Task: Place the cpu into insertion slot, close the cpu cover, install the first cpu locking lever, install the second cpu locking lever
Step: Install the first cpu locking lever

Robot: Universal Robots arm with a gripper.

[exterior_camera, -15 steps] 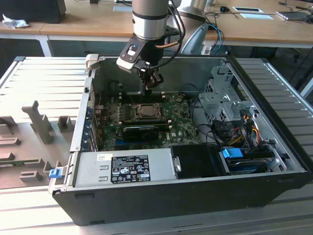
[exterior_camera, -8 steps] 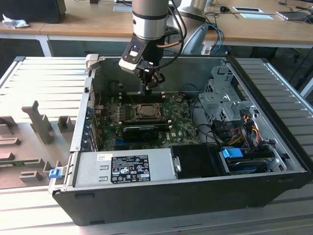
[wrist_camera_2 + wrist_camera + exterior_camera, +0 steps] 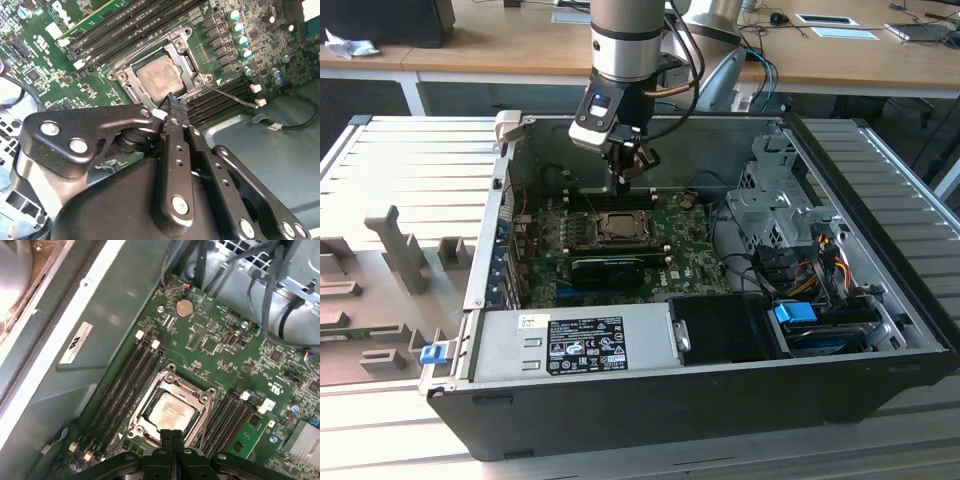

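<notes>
The cpu (image 3: 159,75) (image 3: 171,411) lies flat in the insertion slot (image 3: 620,228) on the green motherboard, its pale metal face showing. The silver cpu cover (image 3: 182,50) (image 3: 175,380) lies down around it, framing the chip in its window. A thin metal locking lever (image 3: 231,96) sticks out sideways from one corner of the socket. My gripper (image 3: 631,176) (image 3: 172,100) (image 3: 172,434) hangs just above the socket's edge, by the memory slots. Its black fingers are pressed together, shut, with nothing between them.
The socket sits deep in an open computer case (image 3: 880,290). A black expansion card (image 3: 610,268) and a grey power supply box (image 3: 575,345) lie in front of it. A drive cage (image 3: 770,205) and cables are on the exterior view's right. Memory slots (image 3: 127,385) flank the socket.
</notes>
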